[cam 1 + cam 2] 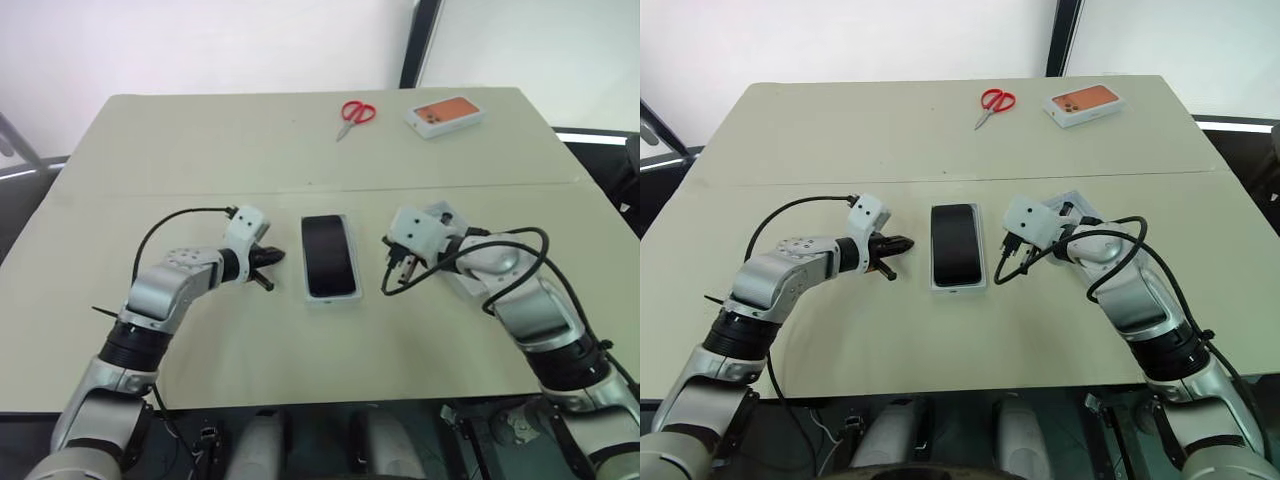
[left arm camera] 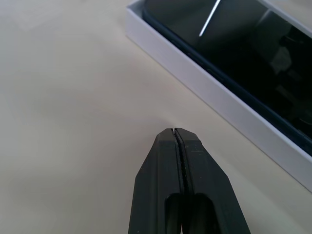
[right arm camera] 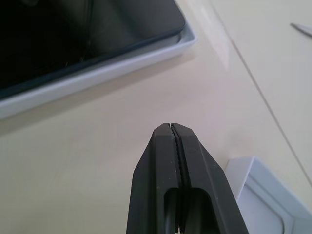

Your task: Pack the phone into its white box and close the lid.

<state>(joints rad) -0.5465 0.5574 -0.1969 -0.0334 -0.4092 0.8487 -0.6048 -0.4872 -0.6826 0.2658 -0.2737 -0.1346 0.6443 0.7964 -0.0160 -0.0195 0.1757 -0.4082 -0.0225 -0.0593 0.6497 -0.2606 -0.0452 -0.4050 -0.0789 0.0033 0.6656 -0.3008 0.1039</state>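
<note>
**Phone boxed, lid waits under the right arm**

Beige tabletop (image 1: 250,360) carries everything. Left gripper (image 1: 268,256) and right gripper (image 1: 398,268), both pinched together and empty, flank the white box (image 1: 330,298), its long axis running away from the robot, the phone (image 1: 330,255) inside. Probably the lid (image 1: 1077,208) sits just beyond the right gripper, that arm being nearer. Farther off: scissors (image 1: 355,115), orange-topped box (image 1: 446,113).

A wide beige table (image 1: 200,150) is being seen from above, with a seam (image 1: 420,185) running across its top. Behind it, a plain white wall (image 1: 200,40) is being lit evenly. A dark vertical post (image 1: 418,42) is being shown beside a bright panel (image 1: 540,40). Dark floor (image 1: 25,215) is being glimpsed at the sides.
</note>
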